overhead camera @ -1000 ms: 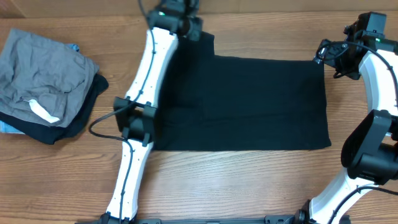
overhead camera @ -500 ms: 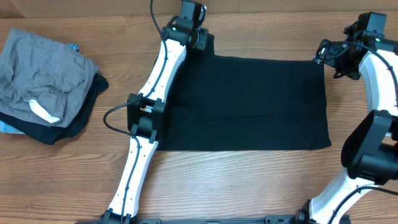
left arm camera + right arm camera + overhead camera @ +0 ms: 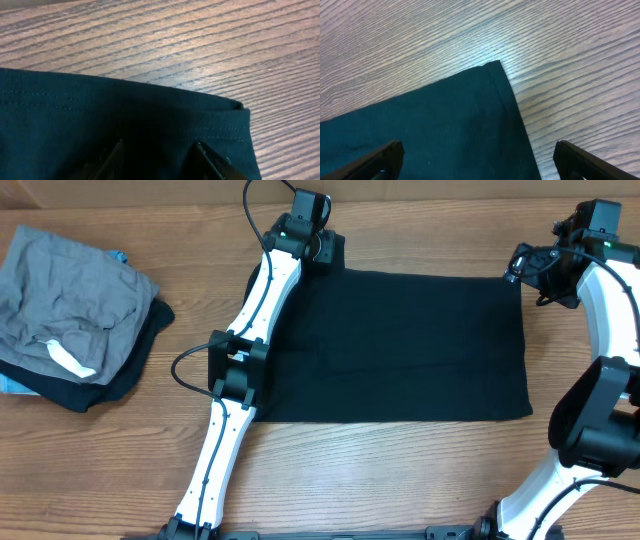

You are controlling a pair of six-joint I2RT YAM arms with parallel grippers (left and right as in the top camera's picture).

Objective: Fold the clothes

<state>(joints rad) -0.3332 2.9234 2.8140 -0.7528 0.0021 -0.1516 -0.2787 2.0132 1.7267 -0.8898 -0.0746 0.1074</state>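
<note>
While grey garment point(image 3: 70, 290) lies aside | T-shirt point(image 3: 400, 345) flat | left end effector point(image 3: 160, 146) apart | right end effector point(image 3: 479, 146) apart

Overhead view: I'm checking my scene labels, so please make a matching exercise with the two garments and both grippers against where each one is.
1. black T-shirt
2. grey garment
3. left gripper
4. right gripper

A. jaws wide apart, at the shirt's far right corner
B. crumpled in a heap, off to the left
C. spread flat in the middle
D. at the shirt's far left sleeve hem

Pairs: 1-C, 2-B, 3-D, 4-A
</note>
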